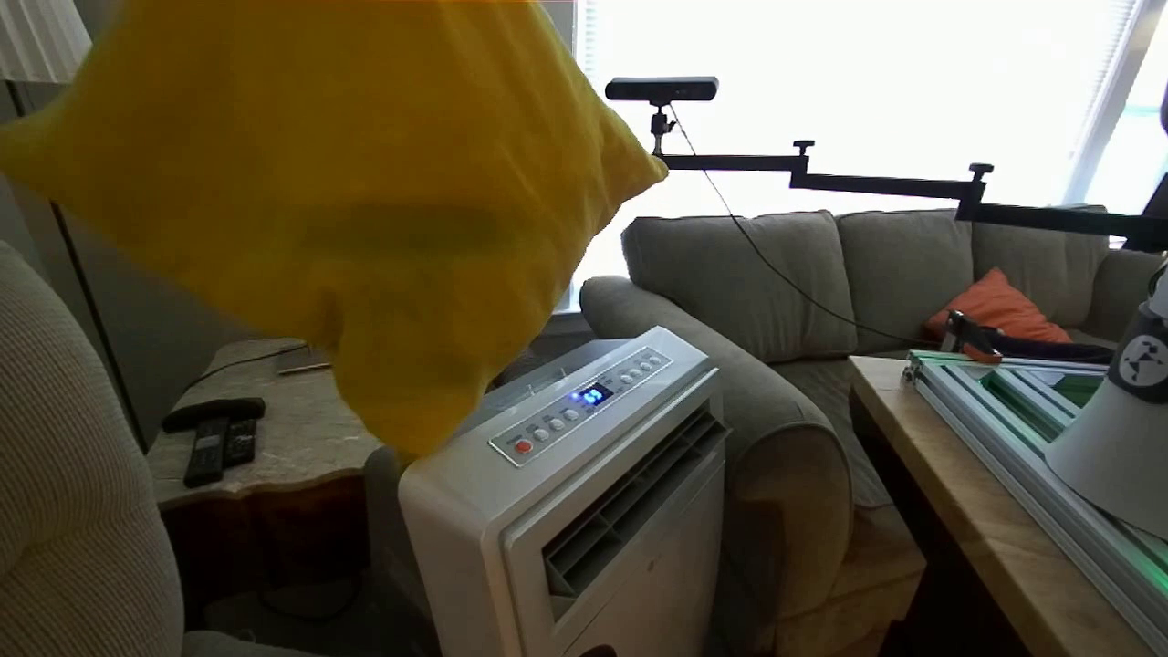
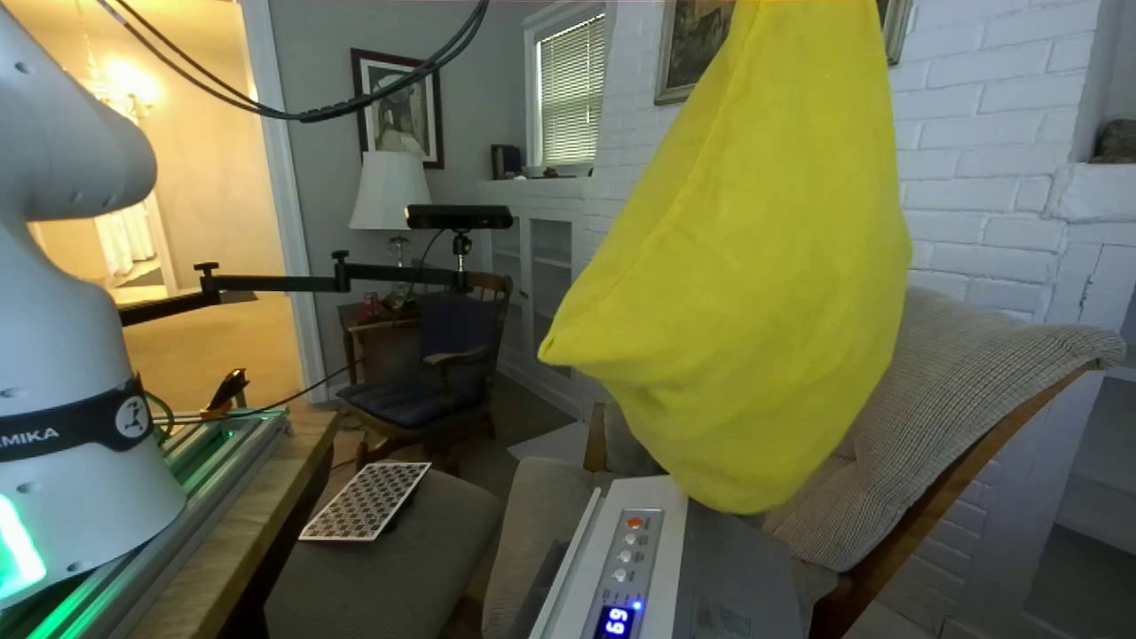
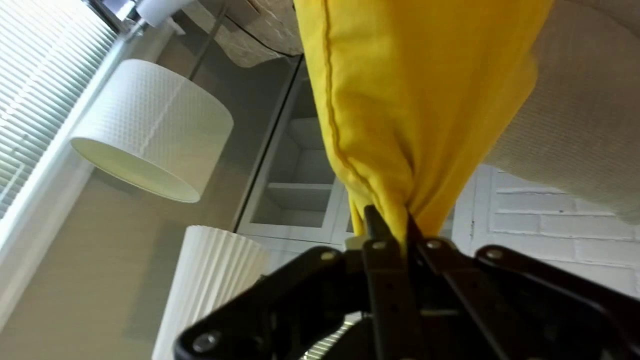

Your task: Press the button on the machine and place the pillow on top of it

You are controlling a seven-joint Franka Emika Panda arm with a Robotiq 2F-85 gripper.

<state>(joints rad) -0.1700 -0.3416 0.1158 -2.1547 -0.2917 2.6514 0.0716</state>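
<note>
Gripper (image 3: 392, 222) clamps a bunched end of the yellow pillow (image 2: 754, 284), dangling close to the top of the white machine (image 1: 566, 493), contact unclear, presumably hung high so its bulk can settle there.

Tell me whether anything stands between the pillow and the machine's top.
Nothing visible does. The pillow, pinched in the gripper, hangs with its lowest corner close to the machine, at the end with the orange button; whether they touch is unclear.
</note>
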